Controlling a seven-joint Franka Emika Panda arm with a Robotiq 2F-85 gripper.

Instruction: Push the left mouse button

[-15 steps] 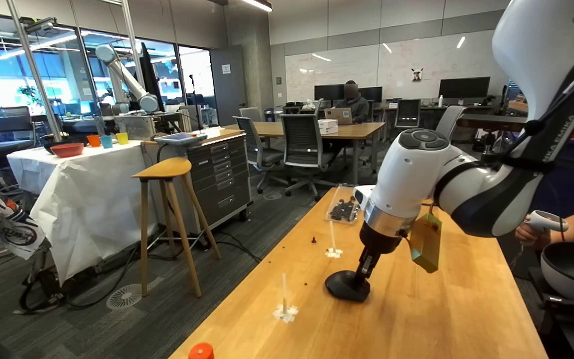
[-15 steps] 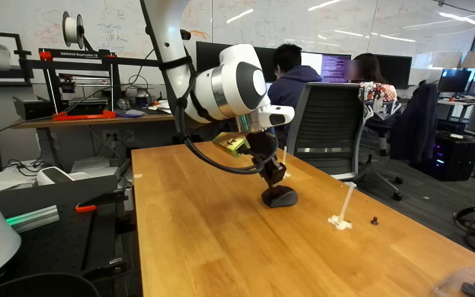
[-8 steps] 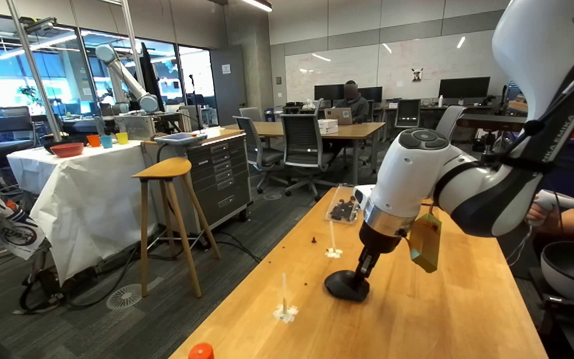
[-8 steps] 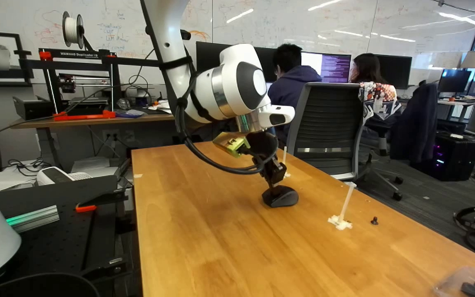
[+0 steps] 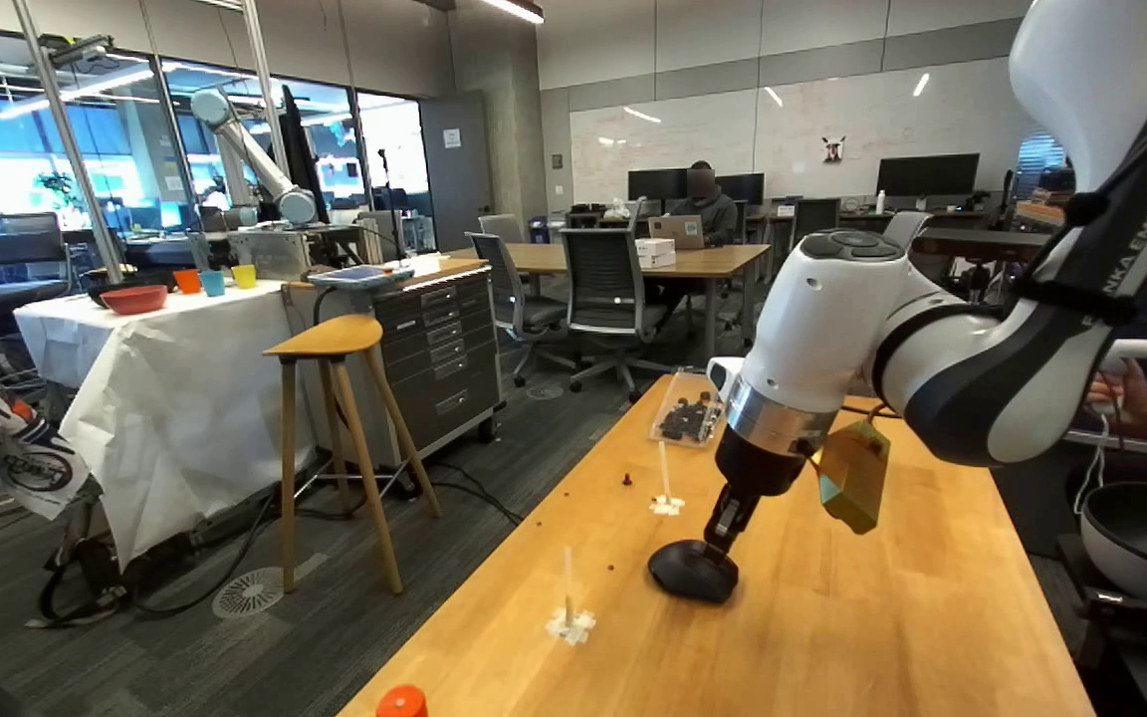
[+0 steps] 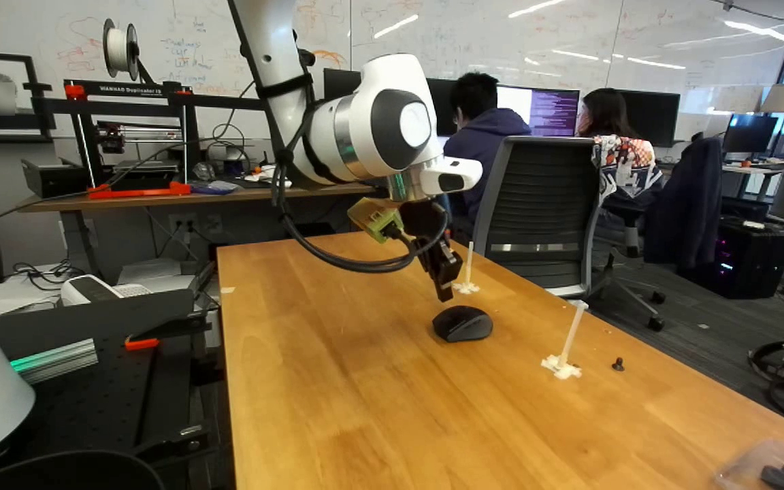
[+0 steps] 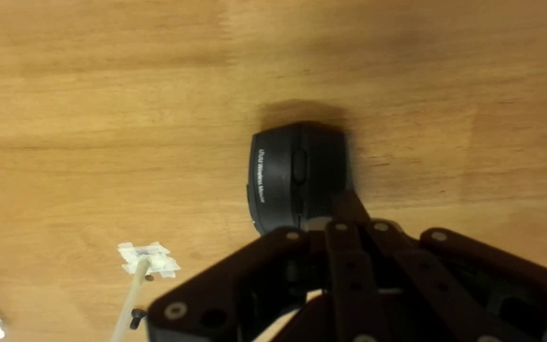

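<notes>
The black, domed computer mouse (image 5: 691, 573) lies on the wooden table in both exterior views (image 6: 463, 325). In the wrist view the mouse (image 7: 309, 133) points its scroll-wheel end to the top. Its left button (image 7: 276, 159) is the front half left of the wheel, beside white lettering, and is uncovered there. My gripper (image 6: 445, 294) is shut and empty, its tip a little above the mouse with a visible gap. In the wrist view the fingertips (image 7: 351, 206) sit together over the right edge of the mouse, and the gripper hides the mouse's rear.
Two thin pale posts stand taped to the table (image 5: 832, 637): one post (image 5: 569, 588) nearer the front, one post (image 5: 664, 473) farther back. A clear box (image 5: 688, 410) holds dark bits. A small screw (image 6: 618, 365) and an orange cap (image 5: 402, 701) also stand there.
My gripper has risen off the top of the mouse, where its tip was before, and has drawn back slightly. The mouse has hardly moved.
</notes>
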